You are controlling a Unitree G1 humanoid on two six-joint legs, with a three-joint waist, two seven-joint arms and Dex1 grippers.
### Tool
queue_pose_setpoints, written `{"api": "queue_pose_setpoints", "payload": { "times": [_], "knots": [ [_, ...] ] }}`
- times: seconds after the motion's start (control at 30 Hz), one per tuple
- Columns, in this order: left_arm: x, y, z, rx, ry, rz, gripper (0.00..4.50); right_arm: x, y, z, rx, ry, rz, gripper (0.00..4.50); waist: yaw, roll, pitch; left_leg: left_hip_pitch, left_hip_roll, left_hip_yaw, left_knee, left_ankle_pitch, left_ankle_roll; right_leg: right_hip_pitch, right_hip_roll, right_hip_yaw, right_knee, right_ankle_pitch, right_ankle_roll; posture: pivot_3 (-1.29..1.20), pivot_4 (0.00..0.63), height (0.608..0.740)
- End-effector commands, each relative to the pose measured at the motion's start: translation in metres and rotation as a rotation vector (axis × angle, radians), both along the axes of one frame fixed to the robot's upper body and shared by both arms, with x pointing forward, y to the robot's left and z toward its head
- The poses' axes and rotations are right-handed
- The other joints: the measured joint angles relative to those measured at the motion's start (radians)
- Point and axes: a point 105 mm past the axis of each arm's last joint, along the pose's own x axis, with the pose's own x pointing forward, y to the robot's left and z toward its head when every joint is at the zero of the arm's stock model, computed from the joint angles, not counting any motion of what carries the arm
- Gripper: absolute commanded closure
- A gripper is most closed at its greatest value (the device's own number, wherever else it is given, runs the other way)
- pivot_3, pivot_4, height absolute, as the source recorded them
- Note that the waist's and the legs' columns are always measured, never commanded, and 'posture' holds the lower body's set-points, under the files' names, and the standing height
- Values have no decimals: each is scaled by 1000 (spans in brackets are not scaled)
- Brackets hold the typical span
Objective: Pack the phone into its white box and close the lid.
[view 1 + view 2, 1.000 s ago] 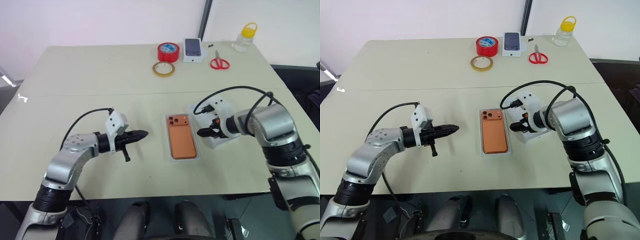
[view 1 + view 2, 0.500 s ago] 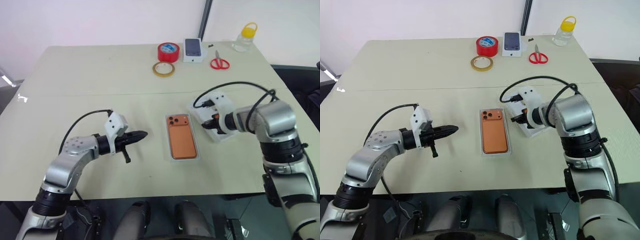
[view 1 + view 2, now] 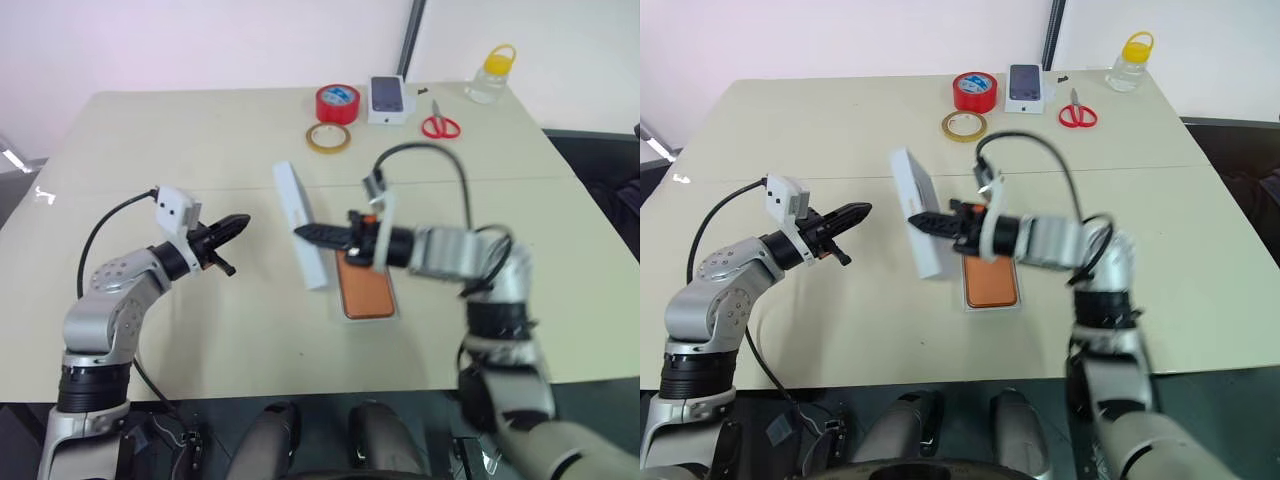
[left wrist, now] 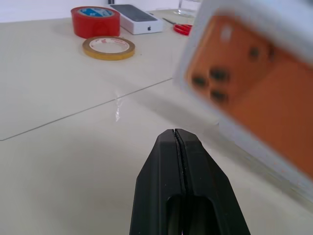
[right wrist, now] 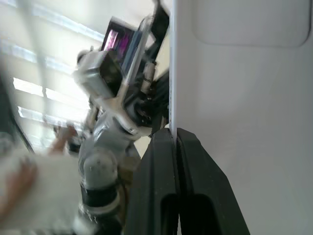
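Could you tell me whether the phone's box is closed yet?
Not yet: the phone lies uncovered in the white box.

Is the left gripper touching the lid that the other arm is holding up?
Apart. In the left eye view, bare table shows between the left gripper and the raised lid.

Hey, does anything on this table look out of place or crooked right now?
Yes. The lid isn't lying flat: the right gripper holds it on edge above the table, left of the phone in the white box.
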Motion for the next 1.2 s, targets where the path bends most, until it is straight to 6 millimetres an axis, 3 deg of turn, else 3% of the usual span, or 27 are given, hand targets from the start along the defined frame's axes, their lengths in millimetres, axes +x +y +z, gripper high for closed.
{"api": "queue_pose_setpoints", "payload": {
  "times": [0.03, 0.17, 0.2, 0.27, 0.4, 0.47, 0.57, 0.73, 0.83, 1.03, 1.2],
  "knots": [
    [-4, -9, 6, 44, -37, -44, 4500, -11, 11, 13, 43, 79, -149, 4471, -11, 0, 0, 0, 0, 0, 0, 0, 0, 0, 0, 0, 1, 0, 0, 0, 150, 740],
    [-8, -21, 1, 66, -27, -94, 4500, -10, 6, 0, 6, 239, -281, 4471, -16, 1, -1, 2, 0, -1, -1, 0, -1, 0, 2, 1, 3, 0, 0, 0, 150, 740],
    [-9, -27, -1, 72, -25, -115, 4500, -9, 2, -5, -21, 249, -299, 4208, -15, 1, -1, 2, 0, -1, -1, 0, -1, 0, 2, 1, 3, 0, 0, 0, 150, 740],
    [-11, -38, -4, 76, -16, -156, 4500, -6, -5, -9, -55, 245, -318, 3545, -15, 1, -1, 2, 0, -1, -1, 0, -1, 0, 2, 1, 2, 0, 0, 0, 150, 740],
    [-12, -58, -10, 93, 0, -235, 4500, 6, -22, -6, -115, 162, -326, 1619, -17, 2, 0, 2, 1, -1, -1, 0, -1, 0, 2, 1, 2, 0, 0, 0, 150, 740],
    [-12, -73, -14, 109, 3, -286, 4500, 15, -41, -4, -241, 29, -286, 540, -15, 3, 0, 2, 1, 0, -1, 0, 0, 0, 2, 1, 2, 0, 0, 0, 150, 740],
    [-12, -95, -16, 115, 4, -350, 4500, 23, -75, 5, -440, -122, -235, 540, -7, 5, 2, 2, 0, 0, 0, -2, 3, 2, 1, 0, 1, 0, 0, 0, 150, 740],
    [-11, -116, -16, 111, 4, -397, 4500, 34, -110, 20, -627, -259, -259, 540, -19, 5, 2, 1, 3, 1, -2, -4, 7, 1, 3, 0, -1, 0, 0, 0, 150, 740],
    [-12, -120, -15, 104, 2, -408, 4500, 41, -126, 21, -727, -339, -292, 1325, -15, 5, 2, 2, 5, 2, -1, -4, 8, 1, 5, 1, 0, 0, 0, 0, 150, 740],
    [-3, -103, -4, 53, 0, -334, 4500, 44, -140, 17, -981, -577, -233, 4436, -11, 5, 2, 1, 4, 2, 0, -4, 8, 1, 5, 1, -1, 0, 0, 0, 150, 740],
    [1, -71, -6, 167, -5, -266, 4500, 30, -133, 3, -1152, -814, -11, 4477, -13, 5, 2, 1, 4, 2, 0, -5, 8, 0, 5, 1, -1, 0, 0, 0, 150, 740]
  ]
}}
